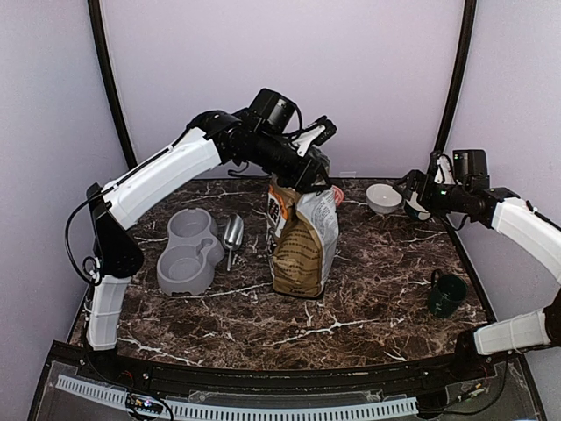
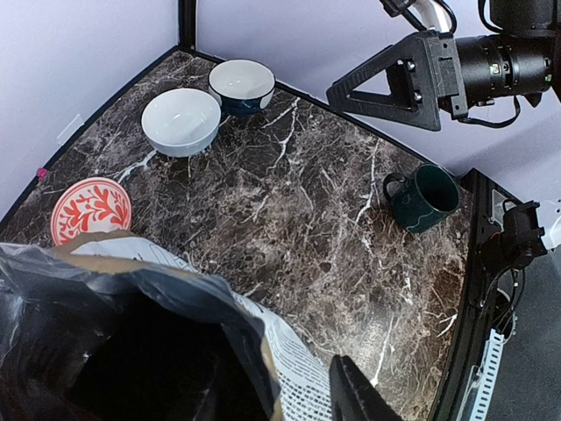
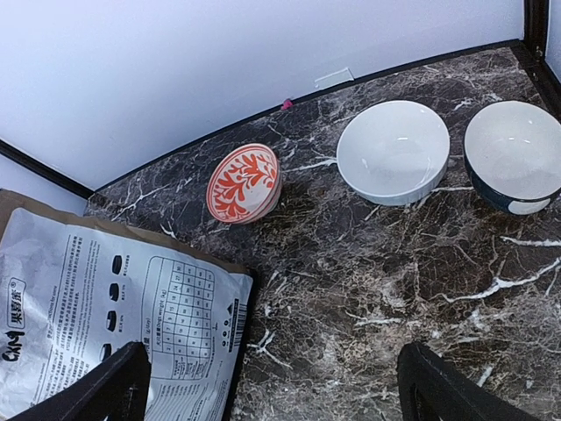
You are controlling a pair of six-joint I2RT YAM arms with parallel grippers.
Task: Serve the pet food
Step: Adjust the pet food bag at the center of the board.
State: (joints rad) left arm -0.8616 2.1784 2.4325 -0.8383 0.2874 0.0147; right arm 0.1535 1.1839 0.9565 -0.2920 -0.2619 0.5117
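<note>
The printed dog-food bag (image 1: pixel 302 246) stands upright in the middle of the table. Its top is open and dark inside in the left wrist view (image 2: pixel 131 333). No pet food shows; the bag's inside is too dark to see any. My left gripper (image 1: pixel 301 178) is down at the bag's top edge. One of its fingers (image 2: pixel 355 395) sits just outside the white printed wall, and the other is hidden by the bag. My right gripper (image 3: pixel 276 351) hovers open over bare marble at the back right, with the bag's white side (image 3: pixel 105 298) to its left.
A grey double bowl (image 1: pixel 188 250) and a metal scoop (image 1: pixel 232 235) lie left of the bag. A white bowl (image 3: pixel 393 151), a dark blue bowl (image 3: pixel 513 153) and a red patterned bowl (image 3: pixel 243 182) stand along the back. A green mug (image 1: pixel 445 294) sits at the right.
</note>
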